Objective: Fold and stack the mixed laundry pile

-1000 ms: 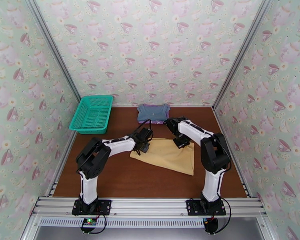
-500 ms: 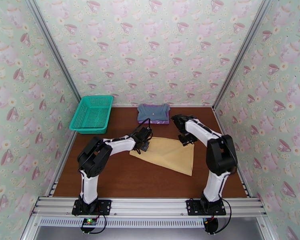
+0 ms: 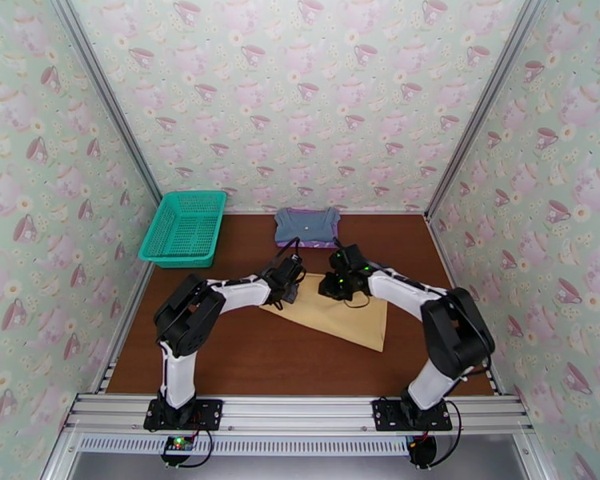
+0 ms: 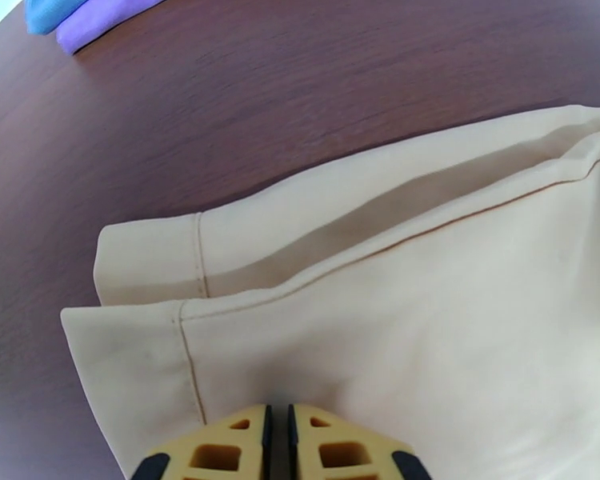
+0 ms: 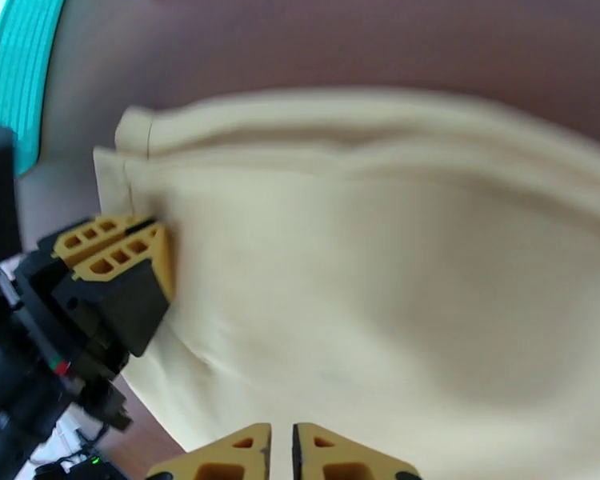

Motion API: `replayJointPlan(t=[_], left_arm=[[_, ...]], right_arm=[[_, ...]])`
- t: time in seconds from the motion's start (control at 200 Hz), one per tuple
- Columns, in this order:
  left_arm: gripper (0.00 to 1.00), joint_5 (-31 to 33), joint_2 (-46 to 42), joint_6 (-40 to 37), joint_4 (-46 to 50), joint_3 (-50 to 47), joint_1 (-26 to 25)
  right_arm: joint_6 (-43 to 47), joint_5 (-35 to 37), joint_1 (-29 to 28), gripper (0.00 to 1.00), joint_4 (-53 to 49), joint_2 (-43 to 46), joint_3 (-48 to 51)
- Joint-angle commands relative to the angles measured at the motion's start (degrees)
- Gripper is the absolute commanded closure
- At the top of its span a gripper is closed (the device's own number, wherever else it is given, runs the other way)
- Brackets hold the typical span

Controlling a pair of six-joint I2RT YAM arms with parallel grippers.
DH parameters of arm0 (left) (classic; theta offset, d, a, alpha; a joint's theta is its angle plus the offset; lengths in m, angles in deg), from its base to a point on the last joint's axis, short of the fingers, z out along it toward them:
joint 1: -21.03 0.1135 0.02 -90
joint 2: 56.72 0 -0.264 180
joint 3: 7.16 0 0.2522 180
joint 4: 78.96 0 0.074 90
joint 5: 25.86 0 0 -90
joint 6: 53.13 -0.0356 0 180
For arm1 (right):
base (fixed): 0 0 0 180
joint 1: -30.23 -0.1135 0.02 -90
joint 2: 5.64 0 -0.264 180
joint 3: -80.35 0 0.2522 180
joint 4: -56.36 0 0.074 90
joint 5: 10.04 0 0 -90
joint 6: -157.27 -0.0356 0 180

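- My left tool [image 3: 290, 288] sits at the left corner of the mustard-yellow piece [image 3: 348, 318], low over the counter [image 3: 244, 354].
- From the left wrist I see its fingers [image 4: 220, 454] drawn narrow, only a thin slit between them, with the hemmed corner of the cloth running right into them. I read that as a pinch on the fabric.
- My right tool [image 3: 332, 288] is over the middle of the same piece, near the left tool and pointing toward it.
- The right wrist view is blurred. The jaws are close together over the cloth, but I cannot tell whether any fabric is caught between them.
- The mustard-yellow piece lies mid-counter between the two arms. At the left corner two layers show, one hem just behind the other.
- The smaller grey-blue piece [image 3: 306, 226] lies on the purple T-shirt [image 3: 306, 244] at the back of the counter, by the wall and well apart from the mustard cloth.
- The teal basket [image 3: 180, 256] stands at the back-left corner.
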Motion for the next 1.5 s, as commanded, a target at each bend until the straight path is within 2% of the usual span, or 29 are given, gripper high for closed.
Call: replayJointPlan(t=[0.0,0.215,0.471,0.531,0.596,0.641,0.751,0.821,0.891,1.007,1.172,1.342,1.497], left_arm=[[0.83,3.6,-1.1,2.6,6.0,-2.1,0.0],[0.83,8.9,-2.6,8.7,12.0,-3.2,0.3],[0.81,8.6,-5.7,12.1,11.2,-5.8,0.4],[0.72,8.5,-7.7,11.3,11.6,-5.1,0.4],[0.47,8.7,-10.8,10.7,13.4,-3.3,0.2],[0.36,8.7,-13.1,10.6,15.3,-2.2,0.1],[0.25,6.6,-18.9,11.2,21.2,-0.4,0.3],[0.24,4.1,-21.3,12.3,25.4,-0.6,0.8],[0.24,-1.3,-22.8,13.9,27.1,-3.0,2.0],[0.25,-11.2,-23.6,15.2,23.0,-8.9,5.0],[0.27,-19.8,-21.0,15.0,19.4,-11.4,10.1],[0.27,-17.9,-16.0,13.1,24.3,-6.4,11.1],[0.28,-21.4,-10.6,12.8,24.1,-4.8,10.8]], right_arm=[[-5.1,-0.6,-1.9,0.84,3.4,0.0,3.7],[-4.9,8.6,-1.9,0.83,-0.4,0.7,7.9],[-3.4,10.4,-1.6,0.82,-1.3,-1.8,5.8],[-3.7,10.2,-1.6,0.82,-0.5,-1.3,6.6],[-3.5,10.3,-1.6,0.82,-0.4,-1.2,7.1],[-2.8,10.2,-1.5,0.81,-0.8,-1.4,7.0],[-0.8,9.4,-1.5,0.81,-2.1,-2.5,6.1],[-0.3,8.8,-1.4,0.82,-2.0,-2.7,6.2],[0.1,8.4,-1.5,0.81,-1.7,-2.6,6.6],[0.8,8.2,-1.5,0.81,-2.0,-2.5,6.8],[1.6,7.8,-1.4,0.81,-2.7,-2.7,6.4],[2.1,8.0,-1.4,0.8,-2.9,-3.1,6.0],[2.2,7.6,-1.4,0.8,-1.9,-4.3,6.0]])
